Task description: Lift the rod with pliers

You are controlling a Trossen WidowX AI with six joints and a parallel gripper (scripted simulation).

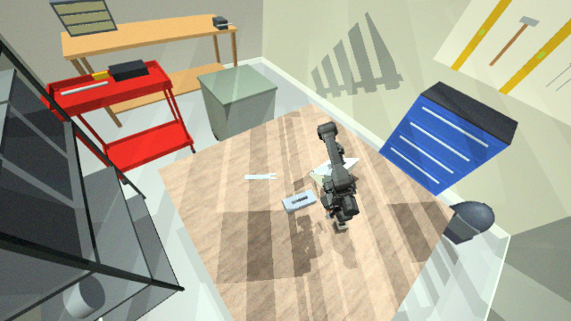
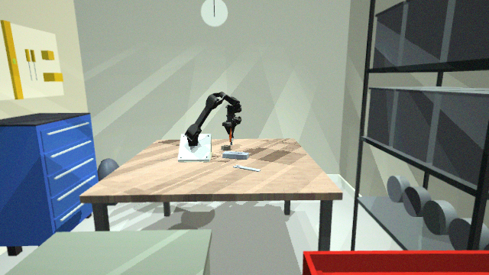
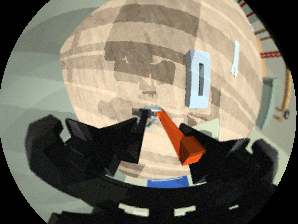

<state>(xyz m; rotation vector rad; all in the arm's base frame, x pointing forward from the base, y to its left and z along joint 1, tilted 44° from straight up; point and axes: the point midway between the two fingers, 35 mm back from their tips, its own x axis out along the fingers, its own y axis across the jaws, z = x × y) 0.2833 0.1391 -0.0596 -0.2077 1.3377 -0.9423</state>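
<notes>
The black arm [image 1: 332, 153] [image 2: 205, 116] leaned out over the wooden table [image 1: 250, 285] [image 2: 214, 187] from a tilted white plate [image 1: 353, 163] [image 2: 205, 153], and its gripper [image 1: 328, 209] [image 2: 231, 130] [image 3: 158, 123] pointed downward. The gripper's jaws were grasping the pliers [image 1: 328, 214] [image 2: 232, 137] [image 3: 174, 131] by the handles, as well as I could make out from where I stood, with the fingers fairly wide apart. The orange handle slanted in beside one finger, a darker one lay near the other, and the pliers' grey nose hung low, away from the fingers.

The small holster [image 1: 340, 226] [image 2: 226, 147] stood on the table close by the pliers' lower end; they looked to be out of it, just beside it.

The pale blue-grey block [image 1: 309, 202] [image 2: 235, 156] [image 3: 191, 82] sat apart from the pliers, with its narrow dark channel [image 1: 300, 200] [image 3: 201, 79] facing up. The rod's place was in that channel, but I couldn't pick it out from the darkness there. Beyond the block, a pale forked strip [image 1: 259, 176] [image 2: 247, 168] [image 3: 235, 57] lay flat on the table.
</notes>
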